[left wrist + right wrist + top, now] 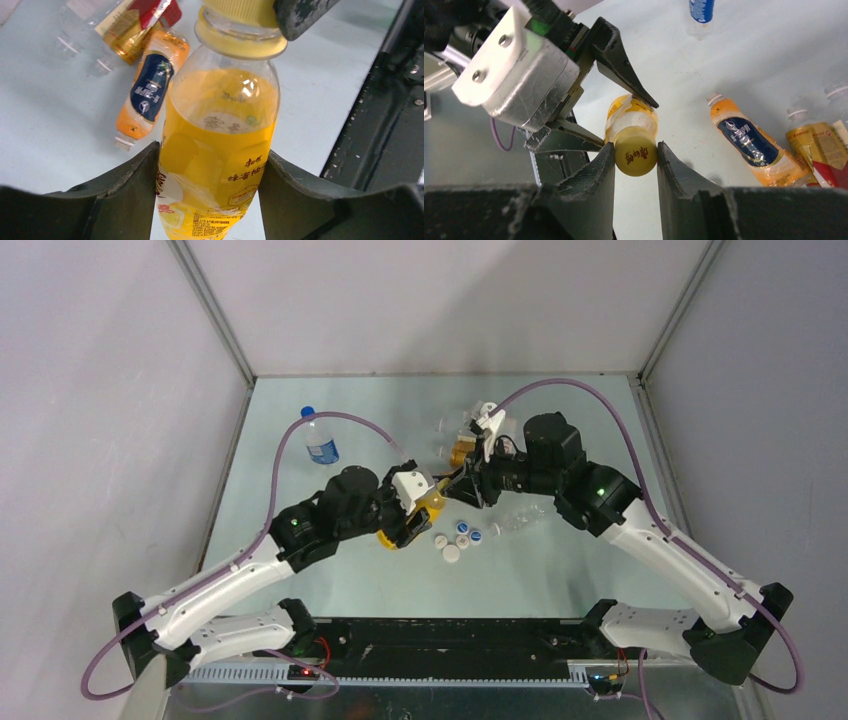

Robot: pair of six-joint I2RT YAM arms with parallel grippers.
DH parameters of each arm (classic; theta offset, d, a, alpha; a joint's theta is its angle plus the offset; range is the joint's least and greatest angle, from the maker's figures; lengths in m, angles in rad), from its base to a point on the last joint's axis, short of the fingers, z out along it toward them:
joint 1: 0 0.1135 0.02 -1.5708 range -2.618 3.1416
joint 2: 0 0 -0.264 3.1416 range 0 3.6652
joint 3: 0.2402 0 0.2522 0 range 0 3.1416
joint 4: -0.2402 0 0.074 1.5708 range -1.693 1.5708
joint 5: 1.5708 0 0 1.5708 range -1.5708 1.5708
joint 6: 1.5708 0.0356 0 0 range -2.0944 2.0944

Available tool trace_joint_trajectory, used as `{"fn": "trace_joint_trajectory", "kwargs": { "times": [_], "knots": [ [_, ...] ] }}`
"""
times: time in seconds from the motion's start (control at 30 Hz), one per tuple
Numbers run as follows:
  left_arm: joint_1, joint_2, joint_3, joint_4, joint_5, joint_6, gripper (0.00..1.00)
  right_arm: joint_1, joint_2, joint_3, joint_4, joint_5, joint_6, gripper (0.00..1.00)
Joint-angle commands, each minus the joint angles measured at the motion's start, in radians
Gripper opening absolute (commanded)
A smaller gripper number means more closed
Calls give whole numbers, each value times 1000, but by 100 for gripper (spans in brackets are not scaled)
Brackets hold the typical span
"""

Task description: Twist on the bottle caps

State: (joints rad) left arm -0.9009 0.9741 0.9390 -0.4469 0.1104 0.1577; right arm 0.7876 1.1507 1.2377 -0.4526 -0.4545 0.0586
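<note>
Bottle with the blue label (320,443) is parked upright at the far left of the table (300,400), well apart from everything else. A blue cap is already on it, so it can probably be counted as done and out of the way.

Moving right, the orange-yellow bottle (217,150) is clamped around its body by the left gripper (211,151), lifted and tilted with the neck pointed toward the other arm. It looks like it's being held that way so the body can't spin while the top gets turned.

Just near and right of that, 4 or 5 loose caps (452,554) in white and blue are clustered on the table, kept within reach for later bottles. A plain clear bottle (520,517) is lying on its side just right of them.

Next, the yellow cap (636,159) is seated on the held bottle's neck and pinched from both sides by the right gripper (636,147), closed tight on it. How far it's threaded can't be told.

Farther right, the orange bottle with the dark-blue label (746,142) is lying flat with no cap on, and the gold-and-red labelled bottle (819,150) is just beside it, waiting.
</note>
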Motion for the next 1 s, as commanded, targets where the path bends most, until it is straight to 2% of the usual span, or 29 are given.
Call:
{"fn": "trace_joint_trajectory", "kwargs": {
  "times": [0.0, 0.17, 0.37, 0.63, 0.97],
  "knots": [
    [-9, -65, 37, 364, -115, -44, 0, 25, 54, -23, -157, 130, 142, 0],
    [-44, -60, 27, 391, -231, -2, 0, 54, 63, -23, -184, 235, 228, 0],
    [-101, -47, 11, 436, -359, 62, 0, 58, 73, -23, -193, 286, 366, 0],
    [-194, 2, -27, 605, -615, 154, 0, 70, 112, 2, -248, 386, 602, 0],
    [-259, 56, -157, 887, -798, 211, 0, 92, 102, 3, -234, 554, 784, 1]
  ]
}}
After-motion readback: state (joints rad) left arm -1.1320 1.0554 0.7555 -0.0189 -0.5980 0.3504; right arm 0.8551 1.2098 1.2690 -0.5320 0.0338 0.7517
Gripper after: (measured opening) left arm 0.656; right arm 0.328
